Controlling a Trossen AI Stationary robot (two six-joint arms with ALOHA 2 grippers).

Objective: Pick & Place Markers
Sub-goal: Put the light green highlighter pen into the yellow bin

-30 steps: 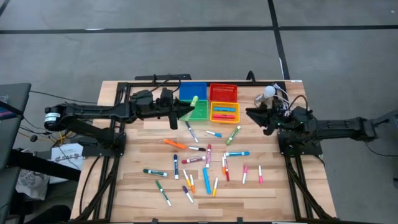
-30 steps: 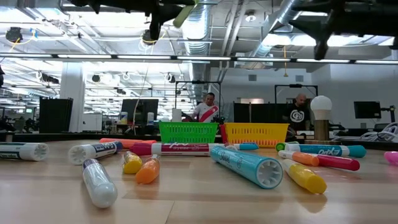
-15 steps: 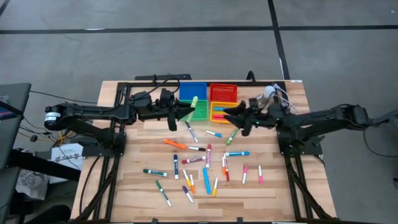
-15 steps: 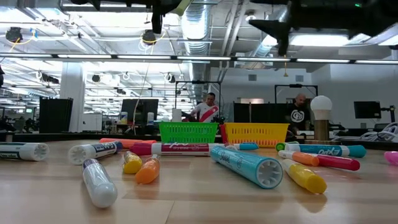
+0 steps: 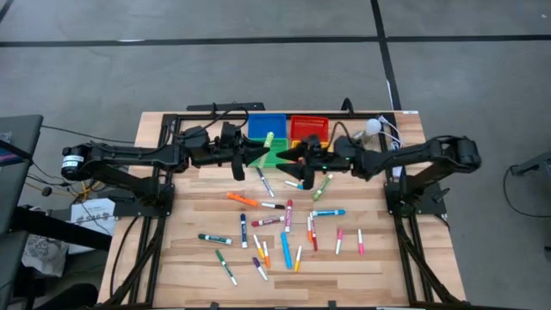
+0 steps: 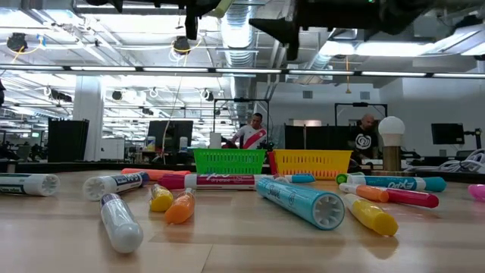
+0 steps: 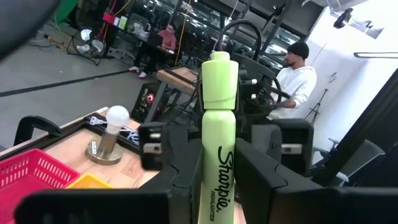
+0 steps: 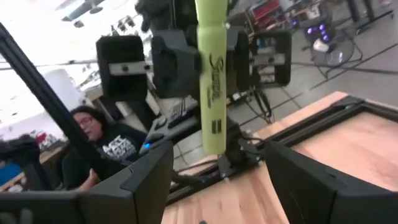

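My left gripper (image 5: 258, 153) hangs above the bins at the far edge, fingers clamped on a yellow-green Sharpie highlighter (image 7: 216, 140) that stands upright between them, cap end up. It has hardly stirred over the last second, hovering over the green bin (image 5: 277, 155) with the blue bin (image 5: 266, 126) just behind. What has changed is on the other side. My right gripper (image 5: 288, 154), a second ago drawn back near the lamp (image 5: 372, 127) at the table's right edge, has swung across over the yellow bin (image 5: 312, 156) and now faces my left one tip to tip, fingers spread wide and holding nothing, the highlighter straight ahead of them. I judge a handover is being set up. The other markers (image 5: 284, 226) lie scattered on the table nearer the front, below and in front of both grippers.
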